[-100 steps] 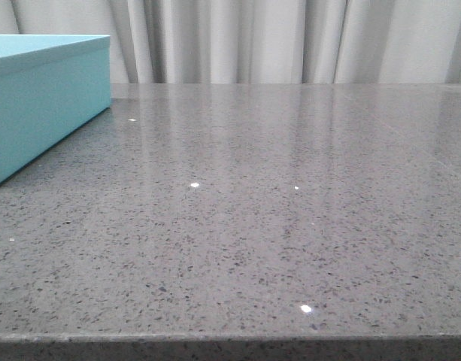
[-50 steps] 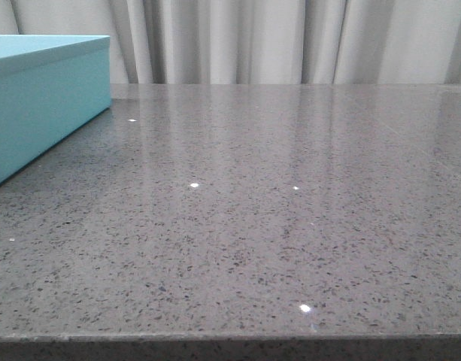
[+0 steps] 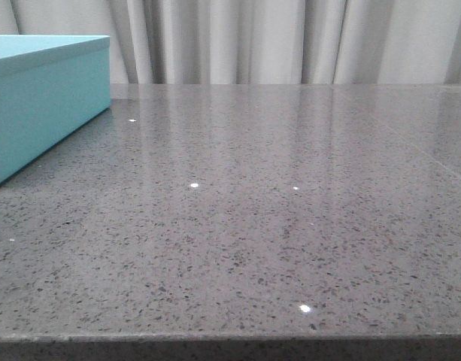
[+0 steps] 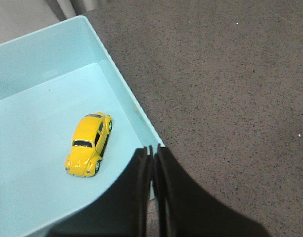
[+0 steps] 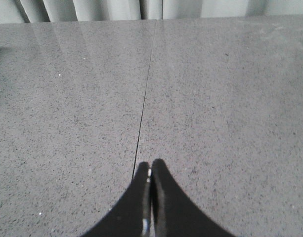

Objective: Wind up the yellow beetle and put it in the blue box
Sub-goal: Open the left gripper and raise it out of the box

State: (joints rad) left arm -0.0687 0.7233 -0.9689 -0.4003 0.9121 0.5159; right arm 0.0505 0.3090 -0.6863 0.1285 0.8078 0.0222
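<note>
The left claw (image 4: 152,150) has its two dark fingers pressed together with nothing between them, and it hangs above the near wall of the blue box (image 4: 122,94), right over the rim. Just beyond the fingertips and to the inner side of that wall, the yellow beetle (image 4: 89,143) sits on the pale floor of the box, on its wheels, well clear of the claw and not touching any wall. The car lies at a slant to the wall beside it. On the outer side of the rim from the claw spreads the speckled grey table (image 4: 230,89).

The right claw (image 5: 150,170) is likewise closed, fingers meeting at the tips and gripping nothing. It hovers over bare stone, with a thin seam (image 5: 145,94) in the tabletop running straight out ahead of the fingertips toward the pale curtain (image 5: 116,9) at the far edge.

From the front, neither claw shows; only a corner of the box stands on the left of the table, with the curtain behind.
</note>
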